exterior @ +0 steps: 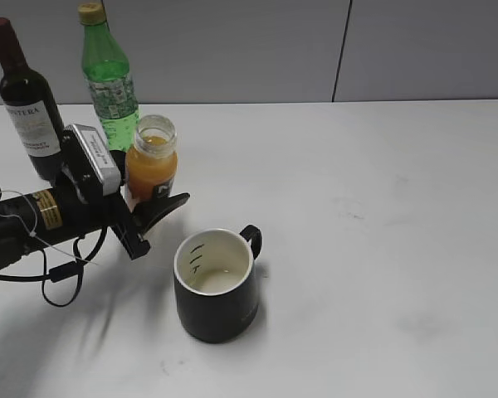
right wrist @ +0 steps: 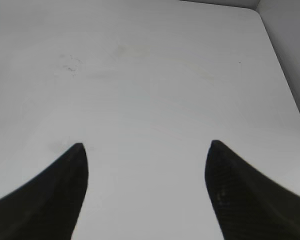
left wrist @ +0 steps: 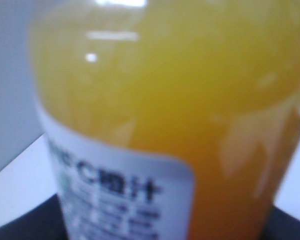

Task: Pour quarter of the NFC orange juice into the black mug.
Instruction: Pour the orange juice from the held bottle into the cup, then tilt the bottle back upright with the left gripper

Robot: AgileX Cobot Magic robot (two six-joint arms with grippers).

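At your far left the wine bottle [exterior: 26, 104] and the green bottle [exterior: 108, 79] stand side by side against the back of the table [exterior: 382, 215], close to its left edge, so you have little free room there. Just in front of them the left gripper [exterior: 149, 211] reaches in from the left and has its jaws closed around the lower body of the juice [exterior: 152, 162], which stands upright, uncapped, filled with orange nearly up to its wide neck. In your left wrist view the juice [left wrist: 160, 110] fills the frame, blurred, with a pale label low on it whose print you cannot read. Right of the gripper and nearer to you sits the mug [exterior: 217, 286], upright, black outside and cream inside, with 3 short dark marks on its inner wall and its handle turned to the back right; it stands near the juice but apart from it. From the mug rightward the table is bare and white as far as the wall. The right gripper [right wrist: 147, 150] hangs over bare table with its 2 fingers spread wide, holding nothing.
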